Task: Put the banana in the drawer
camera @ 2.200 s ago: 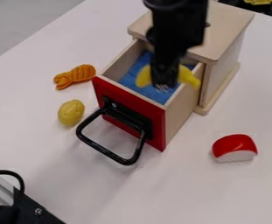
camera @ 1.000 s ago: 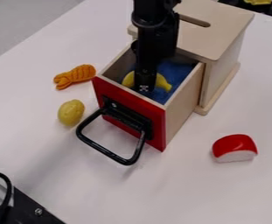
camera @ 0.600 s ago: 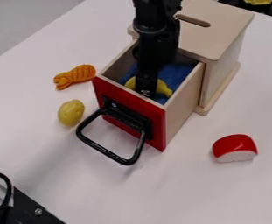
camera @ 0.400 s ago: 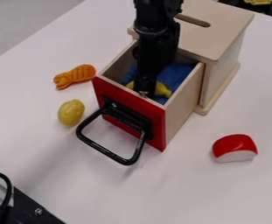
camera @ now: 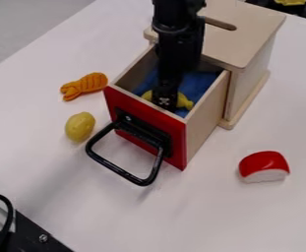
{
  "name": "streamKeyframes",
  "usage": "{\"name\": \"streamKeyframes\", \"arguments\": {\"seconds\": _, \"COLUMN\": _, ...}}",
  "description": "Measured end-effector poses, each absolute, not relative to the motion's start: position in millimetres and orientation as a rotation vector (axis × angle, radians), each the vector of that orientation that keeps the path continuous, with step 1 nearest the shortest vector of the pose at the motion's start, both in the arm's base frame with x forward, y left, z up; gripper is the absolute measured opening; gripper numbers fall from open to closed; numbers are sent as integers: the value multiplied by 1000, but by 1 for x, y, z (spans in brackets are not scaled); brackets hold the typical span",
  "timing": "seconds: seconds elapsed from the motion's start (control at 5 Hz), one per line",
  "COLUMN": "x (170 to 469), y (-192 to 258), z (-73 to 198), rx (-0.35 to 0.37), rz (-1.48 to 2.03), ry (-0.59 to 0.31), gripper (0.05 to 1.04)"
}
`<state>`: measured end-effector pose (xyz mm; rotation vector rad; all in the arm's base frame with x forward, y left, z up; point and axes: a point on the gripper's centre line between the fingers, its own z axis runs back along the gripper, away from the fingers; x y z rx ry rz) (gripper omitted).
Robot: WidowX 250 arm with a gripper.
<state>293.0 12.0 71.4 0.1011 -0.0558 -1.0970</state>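
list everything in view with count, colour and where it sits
banana: one, yellow, in drawer, at the tool
drawer: one, wooden, red front, pulled open
handle: one, black, drawer front
cloth: one, blue, inside drawer
cabinet: one, pale wood, behind drawer
oval toy: one, yellow, left
ridged toy: one, orange, upper left
rounded toy: one, red-and-white, right
table: one, white, underneath
arm: one, black, top
tool: one, black, in drawer
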Motion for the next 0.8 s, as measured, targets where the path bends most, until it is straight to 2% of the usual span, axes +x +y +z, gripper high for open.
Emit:
{"name": "streamKeyframes", "arguments": {"seconds": 0.2, "x": 292, "y": 12, "z": 91, "rx": 127, "rz": -1106, "ry": -100, "gripper": 997}}
{"name": "streamKeyframes", "arguments": {"seconds": 0.6, "x": 276, "y": 3, "z": 147, "rx": 233, "rz": -1143, "ry": -211, "gripper": 997}}
{"name": "streamKeyframes", "arguments": {"seconds": 0.8, "x": 276, "y": 3, "z": 149, "rx": 238, "rz": -1147, "ry": -215, "gripper": 997}}
